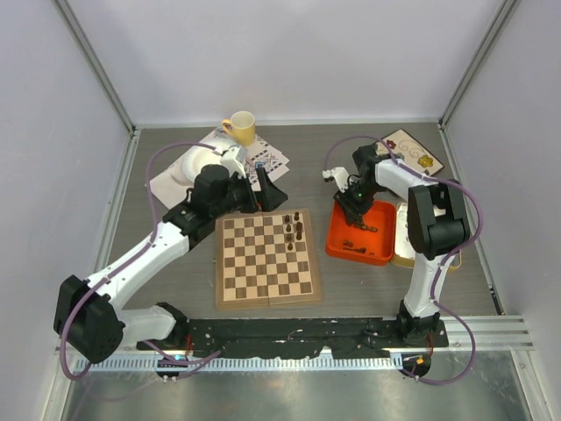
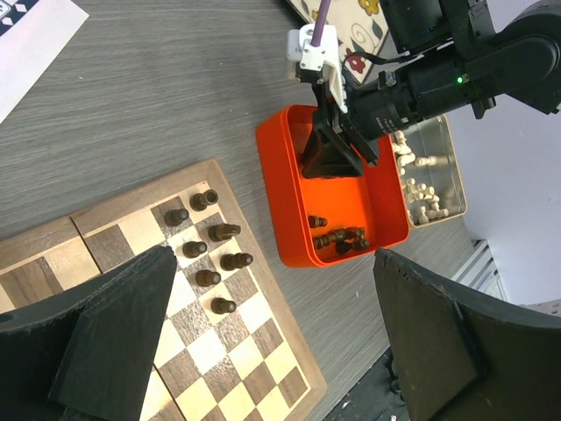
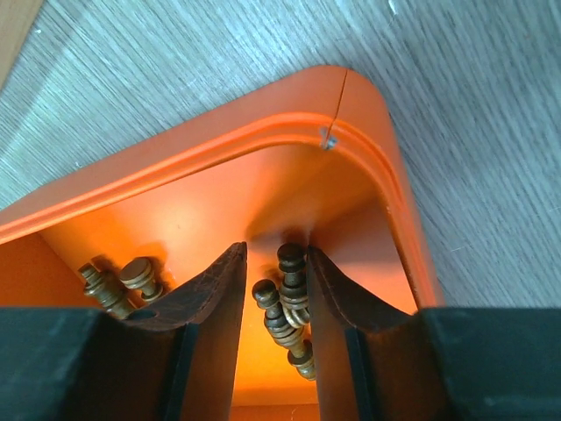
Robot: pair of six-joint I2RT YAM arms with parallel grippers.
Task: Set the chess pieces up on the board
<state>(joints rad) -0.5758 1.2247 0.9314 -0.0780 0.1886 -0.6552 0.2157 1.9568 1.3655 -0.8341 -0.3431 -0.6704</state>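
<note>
Right tool (image 3: 276,263) is reaching down into a corner of the orange tray (image 3: 263,132), fingers narrow and straddling a clump of dark chess pieces (image 3: 285,303) lying on their sides. Can't tell whether the pads are already pinching one or only flanking them. Two more dark pieces are lying just outside the left finger.

Left tool (image 2: 280,351) is hovering wide and holding nothing, above the table by the far edge of the chessboard (image 1: 254,263). Standing dark pieces (image 2: 210,254) are sitting bunched on the board's far right squares; the other squares are bare. Pale pieces (image 2: 419,189) are lying in the metal tin (image 1: 401,241) just beside the tray, untouched.

Risks from here:
- Several pieces are sitting between the fingers, so closing is likely catching two at once, or squeezing one out sideways.
- Any piece grabbed lying down is coming out tilted and probably toppling when set on a square.
- The fingers are working close to the tray wall; scraping it could be dragging the tray.
- The bunched pieces on the board are leaving little room, so a placing finger could be knocking neighbours over.
</note>
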